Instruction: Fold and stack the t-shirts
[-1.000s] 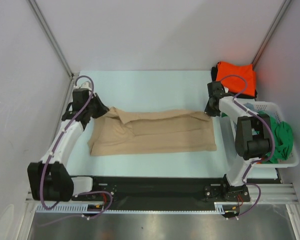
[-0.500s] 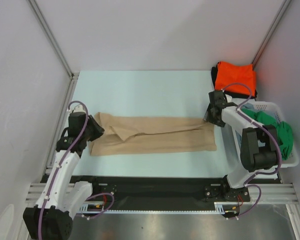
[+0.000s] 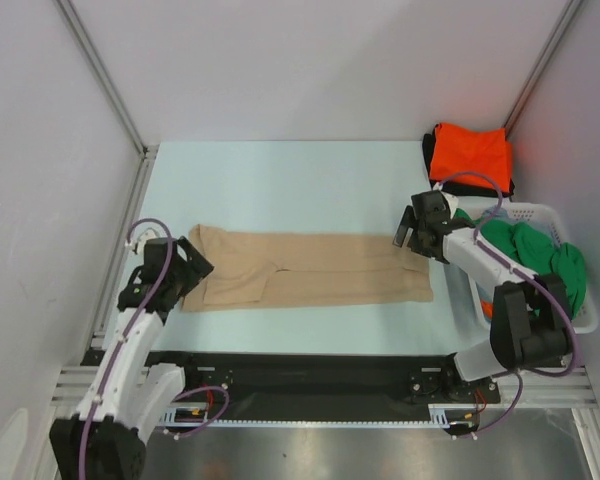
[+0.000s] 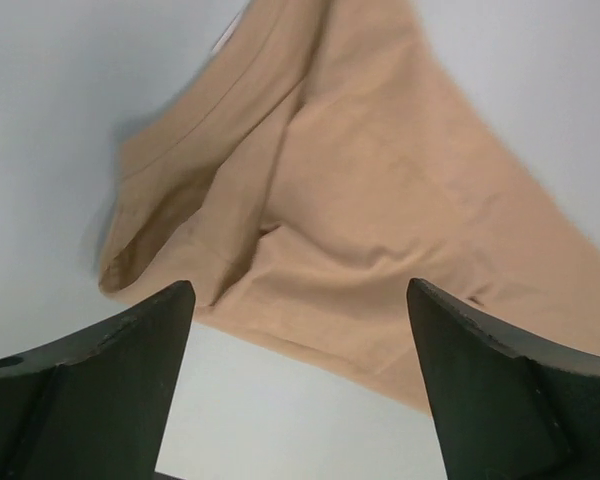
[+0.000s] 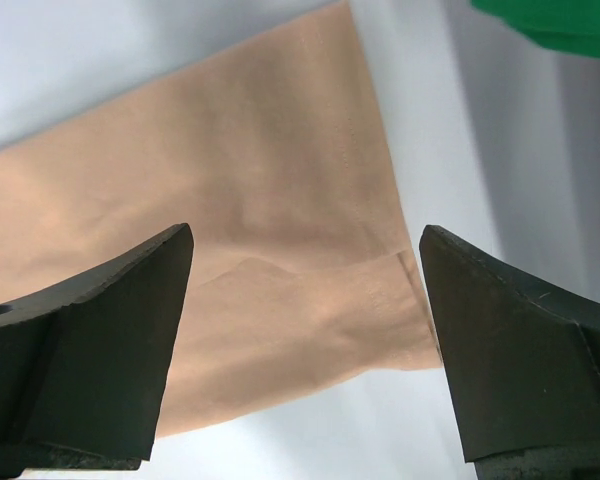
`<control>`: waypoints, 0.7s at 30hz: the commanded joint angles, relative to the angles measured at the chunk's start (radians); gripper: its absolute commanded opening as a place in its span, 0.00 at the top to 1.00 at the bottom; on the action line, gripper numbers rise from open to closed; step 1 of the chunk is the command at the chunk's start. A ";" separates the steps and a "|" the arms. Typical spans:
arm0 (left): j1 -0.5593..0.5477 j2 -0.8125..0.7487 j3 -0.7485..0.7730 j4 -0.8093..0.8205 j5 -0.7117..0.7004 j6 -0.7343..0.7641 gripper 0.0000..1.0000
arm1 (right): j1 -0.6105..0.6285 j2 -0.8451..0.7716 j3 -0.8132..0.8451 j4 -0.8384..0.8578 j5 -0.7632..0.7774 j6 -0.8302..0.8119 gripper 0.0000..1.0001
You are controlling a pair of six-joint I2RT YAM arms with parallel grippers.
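The tan t-shirt (image 3: 310, 268) lies flat on the table as a long narrow strip, folded lengthwise. My left gripper (image 3: 195, 270) stands open at its left end, and in the left wrist view the tan t-shirt (image 4: 360, 200) lies beyond the left gripper (image 4: 300, 330), with bare table between the fingers. My right gripper (image 3: 404, 230) is open over the strip's right end. In the right wrist view the tan cloth (image 5: 250, 230) lies loose below the right gripper (image 5: 305, 300), ungripped. An orange t-shirt (image 3: 470, 155) lies folded at the back right on a black one (image 3: 429, 152).
A white laundry basket (image 3: 540, 212) stands at the right edge, holding a green t-shirt (image 3: 535, 255), whose edge shows in the right wrist view (image 5: 550, 20). Grey walls close in the table on three sides. A black rail runs along the near edge.
Both grippers have opened and let go of the tan t-shirt. Its far edge was brought toward the near side, leaving a narrower strip. The left arm has drawn back toward me.
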 commanded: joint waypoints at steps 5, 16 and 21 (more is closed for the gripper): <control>0.083 0.158 -0.133 0.121 0.014 -0.094 0.09 | -0.015 0.163 0.052 0.016 -0.012 -0.019 0.00; 0.089 0.358 -0.265 0.329 0.089 -0.120 0.22 | -0.023 0.308 0.052 0.071 -0.055 -0.031 0.40; 0.087 0.494 -0.194 0.412 0.101 -0.100 0.73 | -0.022 0.299 0.060 0.062 -0.074 -0.053 1.00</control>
